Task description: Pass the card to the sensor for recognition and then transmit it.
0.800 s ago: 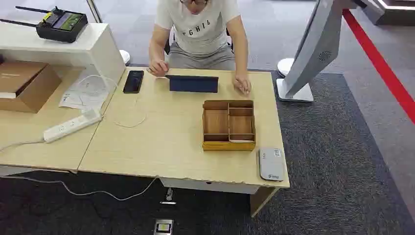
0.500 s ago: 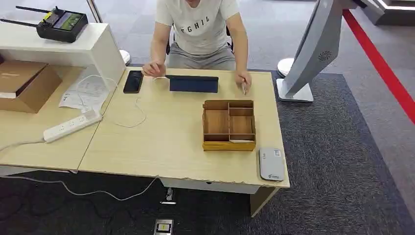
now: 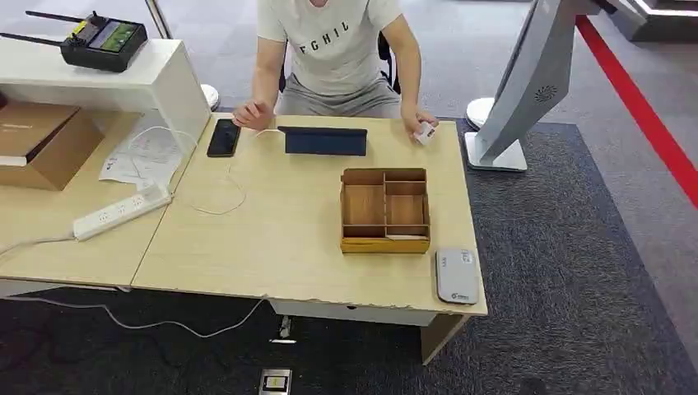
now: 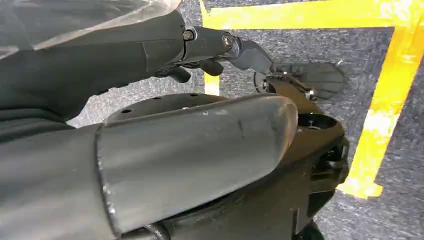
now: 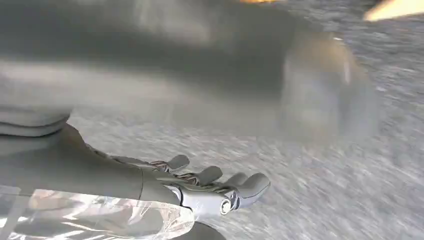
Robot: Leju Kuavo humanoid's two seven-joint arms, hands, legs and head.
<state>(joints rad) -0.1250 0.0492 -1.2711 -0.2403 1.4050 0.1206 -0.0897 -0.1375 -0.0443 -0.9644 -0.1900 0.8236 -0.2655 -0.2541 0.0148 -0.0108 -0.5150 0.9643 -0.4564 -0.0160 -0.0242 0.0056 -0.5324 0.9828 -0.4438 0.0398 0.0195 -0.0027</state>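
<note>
Light wooden worktop (image 3: pixel 272 239) seen from the head view. Small white card (image 3: pixel 425 133) pinched in a person's hand (image 3: pixel 414 123) at the 1 o'clock corner of the worktop, just beside the dark blue upright tablet (image 3: pixel 326 141). Grey flat card sensor (image 3: pixel 457 276) lying at the 5 o'clock corner, near the compartmented wooden organiser box (image 3: pixel 384 211). Black phone (image 3: pixel 224 137) at 11 o'clock, white cable (image 3: pixel 222 193) lying near it. White power strip (image 3: pixel 122 211) on the adjoining worktop at 9 o'clock. Left hand (image 4: pixel 250 52) hanging over grey carpet with yellow tape (image 4: pixel 385 120), fingers loosely spread, nothing held. Right hand (image 5: pixel 210 187) likewise over carpet, fingers extended and apart, nothing held; picture blurred.
</note>
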